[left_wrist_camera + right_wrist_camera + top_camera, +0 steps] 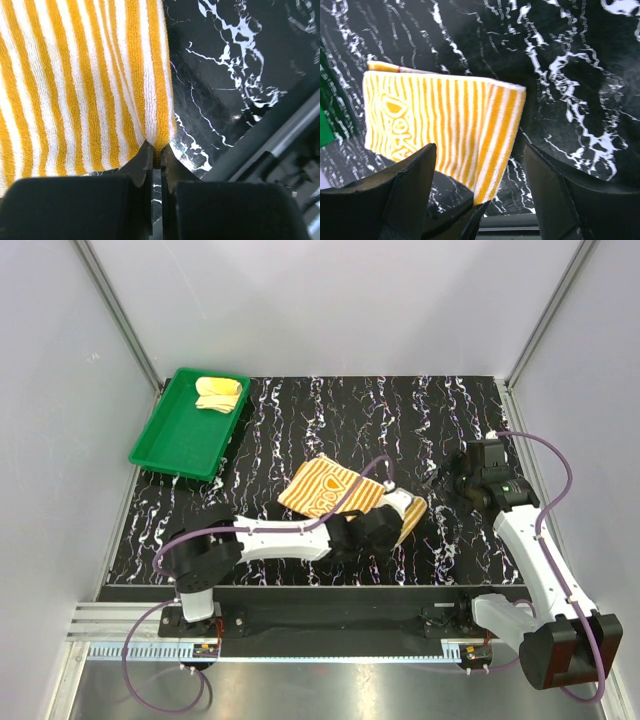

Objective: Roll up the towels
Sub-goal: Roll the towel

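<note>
The left tool (156, 152) is clenched on one end of the striped towel (325, 488), which lies folded mid-desk (470, 410). The right tool (480, 146) hangs spread wide just beside it, grasping nothing. The pale yellow towel (218, 393) sits rolled in the green tray (165, 445). Best to curl the pinched end over tightly with both edges level, so the roll comes out even

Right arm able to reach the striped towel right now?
Probably yes. The right claw is open and faces the striped towel across the table, with nothing between them. The left claw pinches only one corner, so the rest looks free.
</note>
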Motion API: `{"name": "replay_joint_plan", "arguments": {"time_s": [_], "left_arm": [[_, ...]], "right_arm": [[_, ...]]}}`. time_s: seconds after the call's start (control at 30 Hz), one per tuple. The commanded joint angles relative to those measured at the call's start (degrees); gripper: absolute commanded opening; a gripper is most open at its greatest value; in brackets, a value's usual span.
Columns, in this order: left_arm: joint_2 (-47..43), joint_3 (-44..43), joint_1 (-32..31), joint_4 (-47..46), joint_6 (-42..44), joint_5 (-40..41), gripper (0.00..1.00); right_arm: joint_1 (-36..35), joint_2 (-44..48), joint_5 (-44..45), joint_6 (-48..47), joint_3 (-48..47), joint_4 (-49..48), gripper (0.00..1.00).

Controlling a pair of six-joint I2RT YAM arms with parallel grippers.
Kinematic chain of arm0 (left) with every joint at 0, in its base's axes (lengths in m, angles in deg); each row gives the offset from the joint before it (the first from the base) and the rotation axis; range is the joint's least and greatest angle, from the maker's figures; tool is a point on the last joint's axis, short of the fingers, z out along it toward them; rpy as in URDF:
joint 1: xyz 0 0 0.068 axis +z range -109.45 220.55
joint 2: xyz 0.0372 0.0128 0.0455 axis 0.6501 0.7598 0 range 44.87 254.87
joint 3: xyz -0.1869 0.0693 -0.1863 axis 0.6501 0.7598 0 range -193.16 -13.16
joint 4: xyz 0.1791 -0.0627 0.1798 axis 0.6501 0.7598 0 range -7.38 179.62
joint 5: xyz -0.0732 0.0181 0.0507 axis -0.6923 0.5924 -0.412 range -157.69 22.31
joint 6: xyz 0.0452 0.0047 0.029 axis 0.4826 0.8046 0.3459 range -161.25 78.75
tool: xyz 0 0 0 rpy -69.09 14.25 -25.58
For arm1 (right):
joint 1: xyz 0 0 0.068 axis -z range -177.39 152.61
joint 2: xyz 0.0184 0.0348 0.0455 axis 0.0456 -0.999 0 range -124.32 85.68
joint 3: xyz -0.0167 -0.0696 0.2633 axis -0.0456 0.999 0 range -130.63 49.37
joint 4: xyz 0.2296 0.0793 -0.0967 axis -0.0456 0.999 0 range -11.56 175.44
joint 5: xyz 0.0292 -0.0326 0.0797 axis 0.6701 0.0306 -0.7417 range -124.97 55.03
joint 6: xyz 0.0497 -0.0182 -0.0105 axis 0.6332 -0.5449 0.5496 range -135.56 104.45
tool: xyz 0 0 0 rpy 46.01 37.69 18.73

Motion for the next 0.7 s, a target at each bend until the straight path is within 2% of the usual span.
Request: {"name": "replay_joint_plan", "arguments": {"time_s": [0.0, 0.23, 0.67], "left_arm": [[-3.36, 3.04, 2.37, -6.51, -7.22, -8.19, 0.0], [-6.53, 10.95, 5.8, -14.5, -19.94, -15.05, 0.0], [-15.85, 21.5, 10.9, -19.61, -35.35, -13.74, 0.0]], "right_arm": [[0.46, -0.15, -5.26, 0.0, -1.17, -2.66, 0.77], [0.54, 0.38, -12.72, 1.49, 2.7, -6.44, 0.77], [0.54, 1.87, -22.58, 6.24, 11.75, -17.25, 0.75]]}}
